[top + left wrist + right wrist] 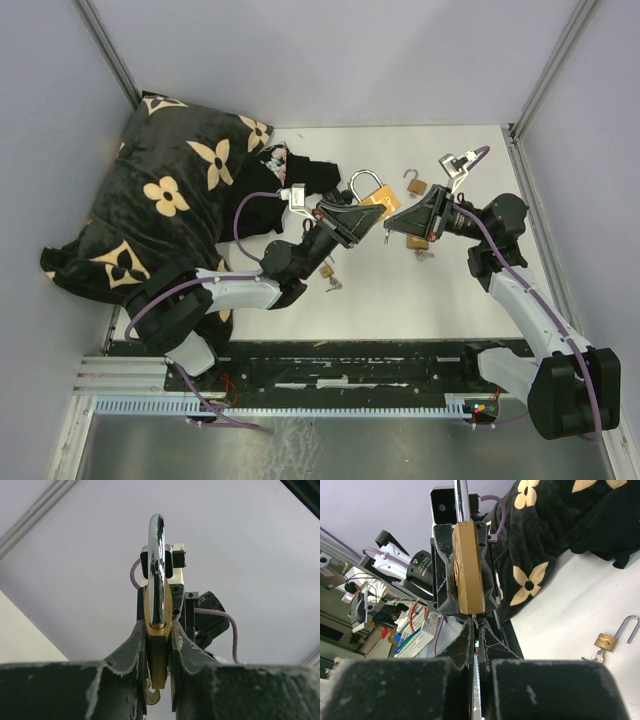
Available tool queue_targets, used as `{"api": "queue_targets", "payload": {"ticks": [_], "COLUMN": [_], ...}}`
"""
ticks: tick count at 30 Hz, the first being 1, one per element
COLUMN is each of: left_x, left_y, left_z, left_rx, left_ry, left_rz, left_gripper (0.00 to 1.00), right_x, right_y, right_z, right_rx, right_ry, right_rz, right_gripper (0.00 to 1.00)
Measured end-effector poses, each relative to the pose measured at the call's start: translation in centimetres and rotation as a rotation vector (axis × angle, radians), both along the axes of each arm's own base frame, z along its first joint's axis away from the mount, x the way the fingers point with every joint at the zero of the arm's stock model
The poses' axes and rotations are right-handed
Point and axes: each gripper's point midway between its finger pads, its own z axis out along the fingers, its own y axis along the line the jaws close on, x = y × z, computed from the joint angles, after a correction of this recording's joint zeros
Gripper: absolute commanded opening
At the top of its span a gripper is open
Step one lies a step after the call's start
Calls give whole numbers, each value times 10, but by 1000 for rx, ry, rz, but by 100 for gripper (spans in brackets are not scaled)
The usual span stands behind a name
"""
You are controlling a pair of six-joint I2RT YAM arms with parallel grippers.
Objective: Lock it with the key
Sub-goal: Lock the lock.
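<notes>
Padlock [368, 197] of brass, the largest on the counter [440, 300], is held in the air above the middle of the surface, somewhat nearer the far edge than the near one. It is clamped by its body between the two fingers of the left gripper [360, 218], and its steel shackle [157, 565] is seen rising clear beyond the fingertips in the left wrist view. Whether the shackle is latched cannot be told.

The right gripper [392, 222] is brought in from the right edge side, its tip just beside the bottom of the padlock. Its fingers [487, 642] are pressed together on a thin key [477, 626], of which only a sliver is seen in the right wrist view. How far the key sits in the keyhole cannot be made out.

Three small padlocks are seen lying on the counter. One [416, 186], with its shackle swung open, is placed toward the far edge, right of centre. A second [417, 243] is partly covered by the right gripper. A third [326, 271] is found beside the left forearm, toward the near edge, with a small key [334, 285] just next to it.

A black cushion [170, 190] with a cream flower pattern is heaped in the far left corner, and the left arm's upper part is seen in front of it.
</notes>
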Motion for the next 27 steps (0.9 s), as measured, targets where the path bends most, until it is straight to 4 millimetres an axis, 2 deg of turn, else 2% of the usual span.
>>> {"api": "queue_targets", "payload": {"ticks": [4,8,10,15,19,21,24,27], "left_x": [7,23,33,43,46,46,39,24], "left_y": [3,14,26,61,80,84,83,82], "left_z": [-1,-2,5,35,41,38,19,-21], "left_rx": [42,87,83,4,55,126,275,408], "left_ry": [-54,-91,-98,-117,-109,-88,-37,36], "left_rz": [81,218,294,399,398,385,323,227], "left_gripper": [3,3,3,3,3,3,3,3], "right_x": [3,10,10,6,6,7,6,6], "right_y": [1,-1,-1,-2,-7,-11,-17,-23], "right_z": [-6,-21,-29,-34,-41,-39,-41,-53], "right_rx": [-8,-64,-84,-107,-227,-283,-354,-426], "right_ry": [7,18,42,26,-67,-138,-214,-240], "right_rz": [-14,-47,-48,-28,-28,-38,-42,-48], "right_gripper": [2,2,2,2,2,2,2,2]}}
